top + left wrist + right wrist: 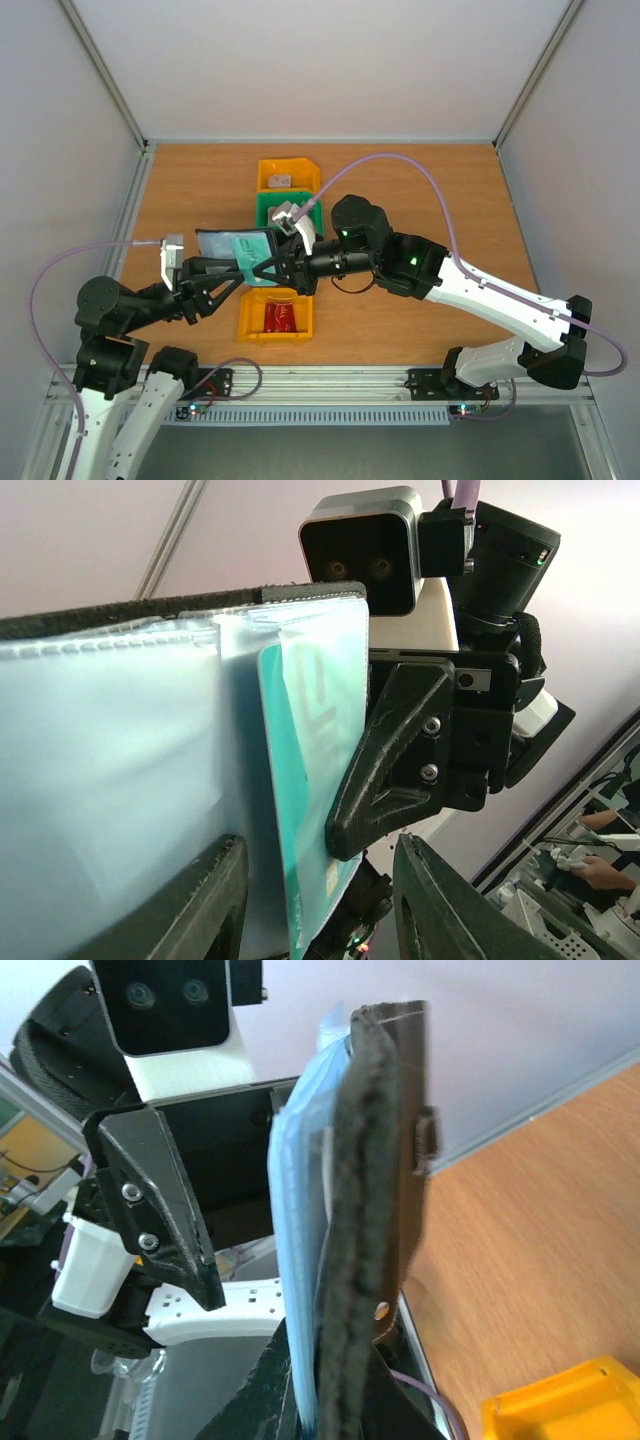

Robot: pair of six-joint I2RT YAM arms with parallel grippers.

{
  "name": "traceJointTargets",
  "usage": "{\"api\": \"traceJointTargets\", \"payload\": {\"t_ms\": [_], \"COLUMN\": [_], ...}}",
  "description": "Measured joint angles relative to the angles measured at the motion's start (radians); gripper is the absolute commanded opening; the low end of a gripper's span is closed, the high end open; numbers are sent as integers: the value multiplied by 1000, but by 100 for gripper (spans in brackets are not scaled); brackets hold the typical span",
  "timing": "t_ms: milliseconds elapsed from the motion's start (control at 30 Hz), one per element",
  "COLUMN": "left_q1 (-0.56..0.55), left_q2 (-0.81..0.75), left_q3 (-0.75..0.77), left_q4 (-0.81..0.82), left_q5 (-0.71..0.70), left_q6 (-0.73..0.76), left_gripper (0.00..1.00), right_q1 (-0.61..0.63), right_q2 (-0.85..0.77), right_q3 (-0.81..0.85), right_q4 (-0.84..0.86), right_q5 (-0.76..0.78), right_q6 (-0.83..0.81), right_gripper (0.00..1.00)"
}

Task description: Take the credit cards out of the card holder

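The black card holder (222, 241) is held up, open, above the table. In the left wrist view its shiny grey-blue pockets (120, 780) fill the left side, and a teal credit card (300, 820) sticks partly out of one. My right gripper (264, 263) is shut on the holder's edge, clamping the black cover (370, 1190) and the blue pockets. One of its fingers (385, 770) presses on the teal card. My left gripper (320, 845) is open, its jaws on either side of the card and pockets. A red object (281, 317) lies in the near yellow bin (246, 318).
A green bin (266, 203) and a second yellow bin (300, 171) stand in a row behind the holder, each with a greyish object inside. The near yellow bin also shows in the right wrist view (570, 1400). The table has metal frame rails at its edges.
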Motion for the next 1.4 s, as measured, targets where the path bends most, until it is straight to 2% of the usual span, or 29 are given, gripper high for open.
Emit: {"api": "traceJointTargets", "payload": {"t_ms": [200, 367, 500, 633, 733, 767, 800, 867, 933, 1000, 1200, 1267, 1367, 1400], "left_q1": [-3, -3, -3, -2, -2, -2, -2, -2, -3, -3, -3, -3, -3, -3], "left_q2": [3, 14, 14, 19, 18, 16, 11, -8, -29, -43, -46, -46, -46, -46], "left_q3": [9, 11, 3, -5, -6, -6, -7, -8, -8, -8, -8, -8, -10, -10], "left_q4": [-7, 51, 138, 200, 222, 225, 222, 208, 195, 179, 156, 151, 148, 148], "left_q5": [4, 16, 36, 54, 65, 68, 70, 74, 76, 76, 87, 91, 95, 95], "left_q6": [17, -9, -53, -92, -104, -103, -101, -89, -74, -66, -47, -42, -37, -36], "left_gripper": [40, 23, 2, 0, 0, 0, 0, 0, 0, 0, 0, 0, 0, 0], "right_q1": [-2, -3, -3, -2, -2, -2, 0, 3, 4, 4, 4, 4, 4, 4], "right_q2": [2, 2, 4, 4, 1, -2, -4, -11, -25, -42, -88, -96, -97, -95], "right_q3": [0, 0, 0, 0, 0, -2, -6, -23, -51, -74, -81, -80, -80, -79], "right_q4": [24, 48, 56, 67, 74, 75, 77, 79, 81, 77, 58, 58, 54, 50], "right_q5": [-44, -77, -106, -124, -129, -128, -127, -121, -111, -105, -99, -99, -99, -100], "right_q6": [-11, -15, -17, -25, -29, -31, -32, -33, -39, -37, -43, -46, -56, -60], "right_gripper": [1, 1, 1, 2, 10, 17, 31, 46, 53, 54, 51, 36, 4, 2]}}
